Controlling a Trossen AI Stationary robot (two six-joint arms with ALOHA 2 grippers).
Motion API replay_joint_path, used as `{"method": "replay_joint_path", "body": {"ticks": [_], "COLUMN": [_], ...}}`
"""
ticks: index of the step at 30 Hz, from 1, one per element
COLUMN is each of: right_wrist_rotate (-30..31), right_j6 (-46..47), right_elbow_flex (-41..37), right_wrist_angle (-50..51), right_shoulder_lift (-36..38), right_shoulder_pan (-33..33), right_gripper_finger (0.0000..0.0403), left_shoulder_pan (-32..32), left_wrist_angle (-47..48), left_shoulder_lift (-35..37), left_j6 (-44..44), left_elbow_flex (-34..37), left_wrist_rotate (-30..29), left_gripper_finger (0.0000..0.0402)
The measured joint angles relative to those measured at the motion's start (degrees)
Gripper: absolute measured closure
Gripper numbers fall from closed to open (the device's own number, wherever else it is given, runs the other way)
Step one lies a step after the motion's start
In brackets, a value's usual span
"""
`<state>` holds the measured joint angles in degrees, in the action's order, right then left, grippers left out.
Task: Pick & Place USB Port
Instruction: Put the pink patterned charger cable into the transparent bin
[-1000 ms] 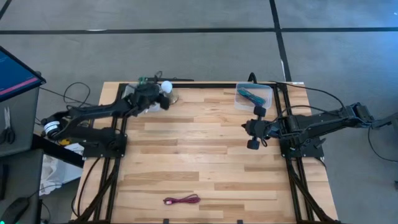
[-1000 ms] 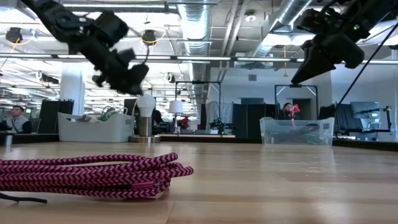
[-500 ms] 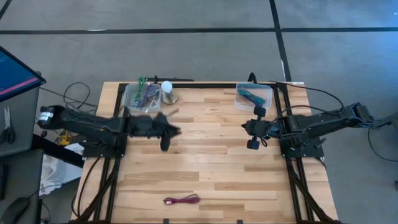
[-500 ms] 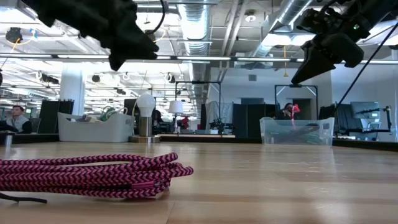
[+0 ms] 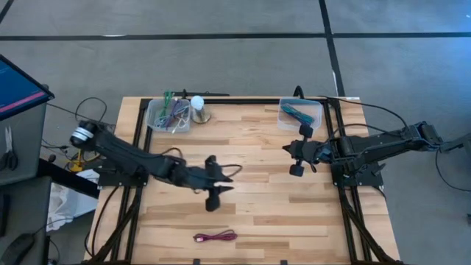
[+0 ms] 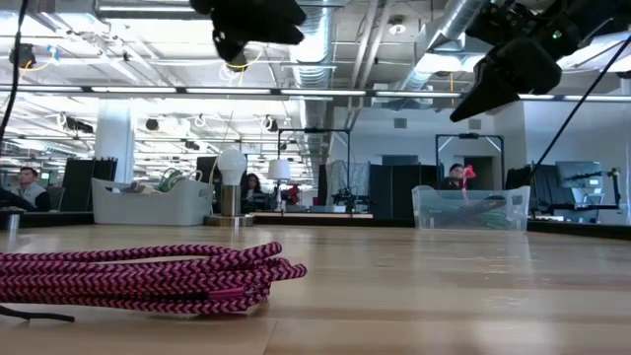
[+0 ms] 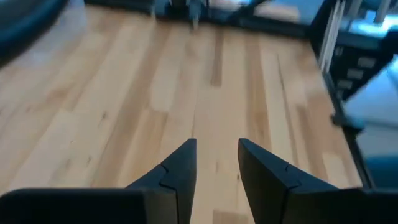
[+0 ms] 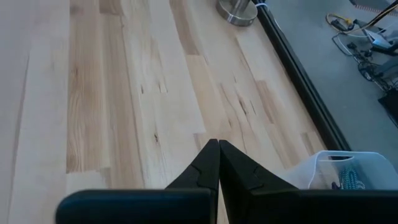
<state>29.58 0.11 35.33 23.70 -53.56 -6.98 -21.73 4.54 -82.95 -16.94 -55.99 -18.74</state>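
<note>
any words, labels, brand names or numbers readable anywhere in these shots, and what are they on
None can be read.
Clear bin with cables: no label visible.
Clear bin on the right: no label visible.
Monitor at the left edge: coloured screen, any text too small.
Pink cable: no print.

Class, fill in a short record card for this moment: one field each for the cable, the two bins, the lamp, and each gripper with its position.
cable: pink braided cable, coiled near the table's front edge
left bin: clear bin, back left, holds cables
right bin: clear bin, back right, holds a teal item
lamp: small bulb lamp, beside the left bin
left gripper: above mid-table, fingers apart, empty
right gripper: right of centre, shut, empty
</note>
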Motion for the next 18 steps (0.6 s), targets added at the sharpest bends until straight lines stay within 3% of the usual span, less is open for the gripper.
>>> {"method": "replay_joint_path", "body": {"ticks": [8,18], "right_wrist_rotate": [-0.1,-0.1], "right_j6": [1.4,1.4], "right_elbow_flex": [0.0,0.0], "right_wrist_angle": [1.2,2.6], "right_shoulder_lift": [0.0,0.0], "right_shoulder_pan": [0.0,0.0], "right_gripper_finger": [0.0403,0.0403], "left_shoulder_pan": [-0.1,-0.5], "left_wrist_angle": [13.4,15.8], "left_shoulder_lift": [-8.6,-15.4], "left_j6": [-11.1,-24.0], "left_elbow_flex": [-7.3,-7.3], "left_wrist_rotate": [9.7,24.6], "left_gripper_finger": [0.0284,0.0284]}}
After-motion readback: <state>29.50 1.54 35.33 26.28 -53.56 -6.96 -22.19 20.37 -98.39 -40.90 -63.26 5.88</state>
